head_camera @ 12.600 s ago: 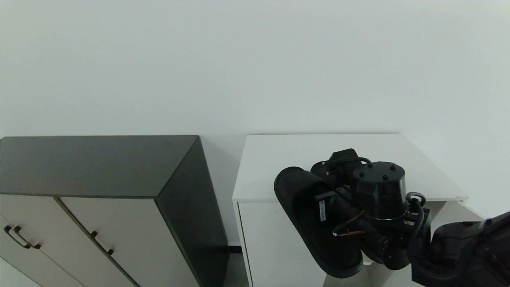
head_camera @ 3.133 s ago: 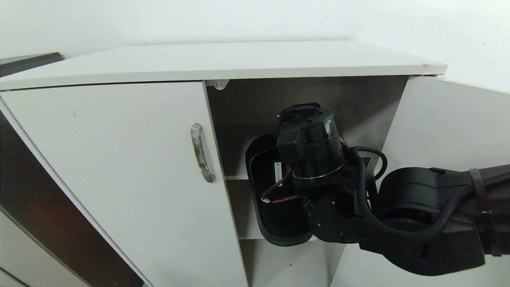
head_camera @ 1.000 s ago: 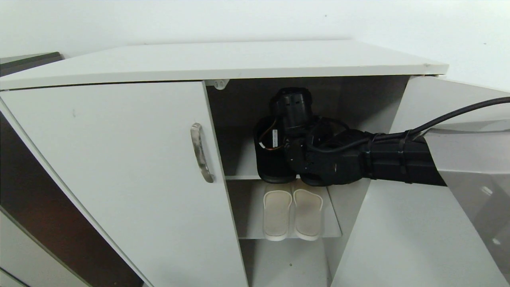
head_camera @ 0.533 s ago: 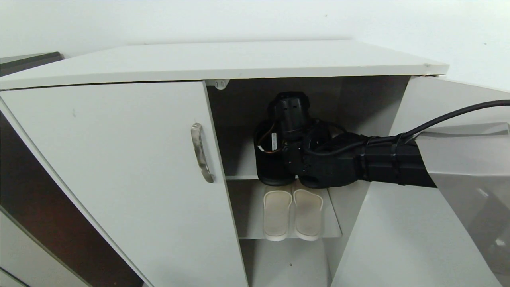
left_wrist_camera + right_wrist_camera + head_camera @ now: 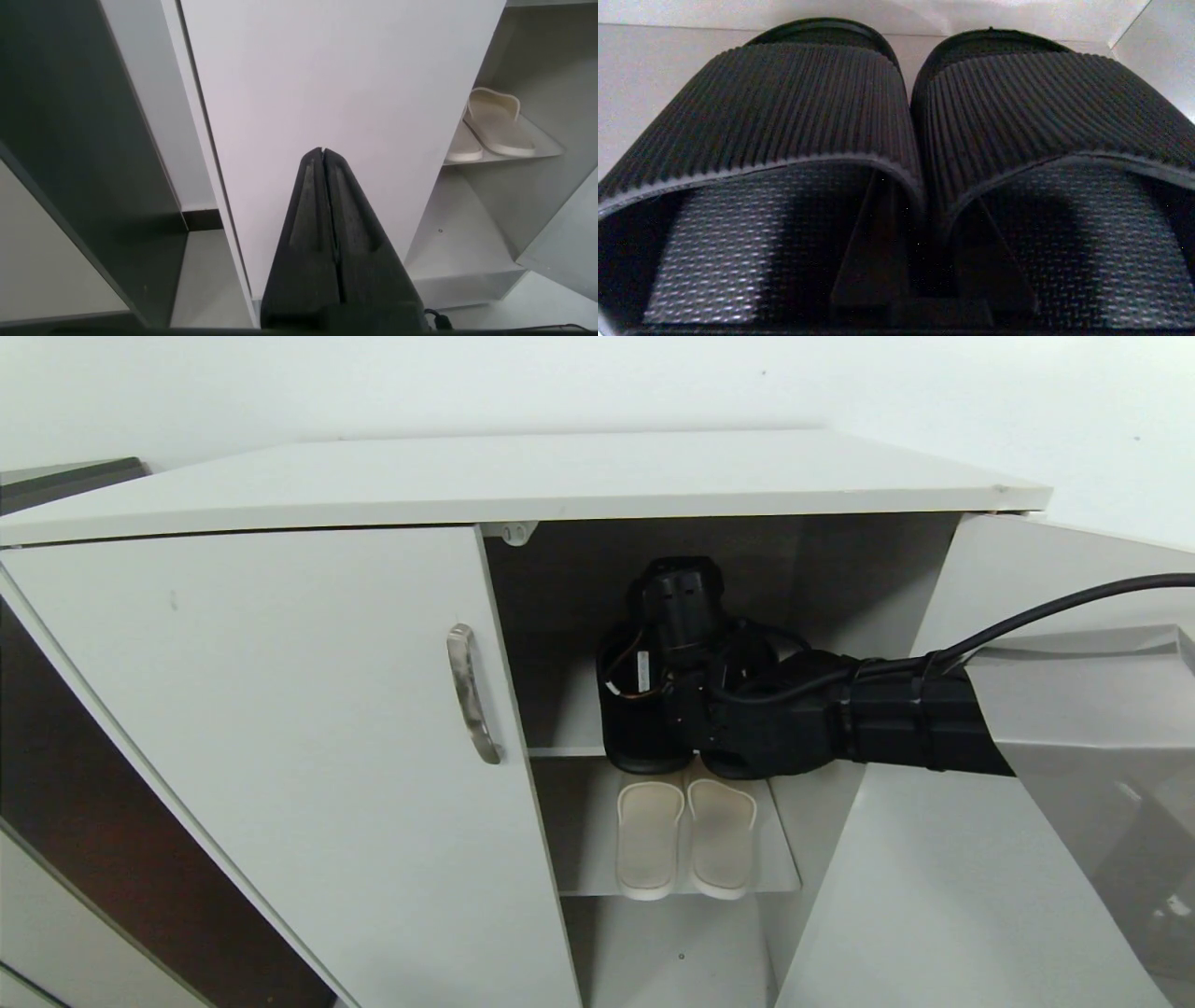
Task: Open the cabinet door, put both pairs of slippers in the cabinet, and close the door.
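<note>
The white cabinet (image 5: 523, 476) stands with its right door (image 5: 934, 896) swung open and its left door (image 5: 280, 709) closed. My right arm reaches into the upper compartment. The pair of black slippers (image 5: 635, 733) lies side by side on the upper shelf, heels over its front edge. In the right wrist view the right gripper (image 5: 924, 201) has one finger inside each black slipper (image 5: 785, 112), shut on their touching inner walls. A beige pair of slippers (image 5: 686, 835) rests on the middle shelf. My left gripper (image 5: 322, 159) is shut and empty, facing the closed door (image 5: 346, 84).
A metal handle (image 5: 470, 693) sits on the closed left door. A dark cabinet (image 5: 56, 476) stands to the left, with a narrow gap between them. The open door hangs close by my right arm. The bottom compartment (image 5: 672, 952) holds nothing.
The head camera has dropped to face the open cabinet. My right arm has carried the black slippers into the upper compartment; in the last second wrist and slippers sank slightly onto the shelf.
</note>
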